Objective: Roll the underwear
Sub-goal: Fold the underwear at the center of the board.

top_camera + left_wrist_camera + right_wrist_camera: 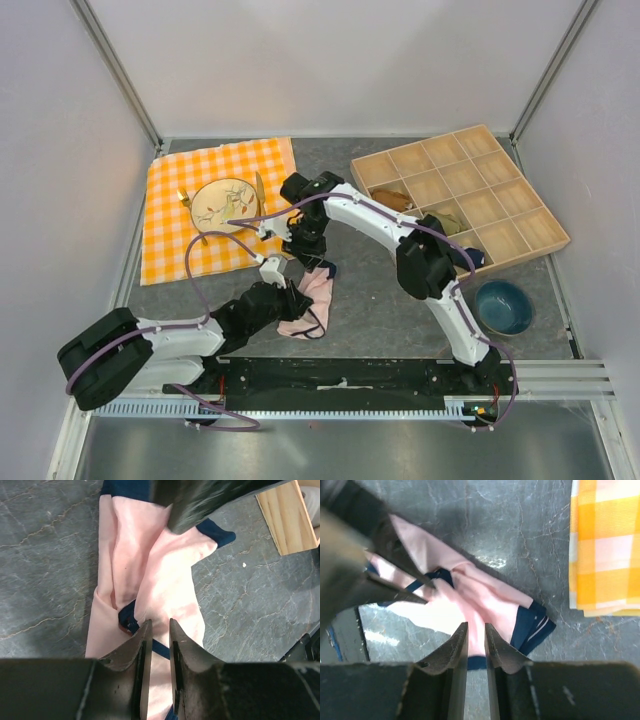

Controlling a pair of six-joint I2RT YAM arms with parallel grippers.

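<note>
The pale pink underwear (312, 302) with navy edging lies crumpled on the dark table between the two arms. It fills the left wrist view (165, 565) and shows in the right wrist view (490, 597). My left gripper (296, 292) is at its near end, jaws (160, 626) nearly together with pink fabric between them. My right gripper (312, 262) is above its far end, jaws (476, 628) nearly together and empty. Each gripper shows in the other's wrist view, the right one (200, 500) and the left one (365, 555).
An orange checked cloth (170, 215) with a plate (225, 203), fork and knife lies at the back left. A wooden compartment tray (505, 205) holding rolled garments (395, 200) stands at the back right. A blue bowl (503, 306) sits at the right front.
</note>
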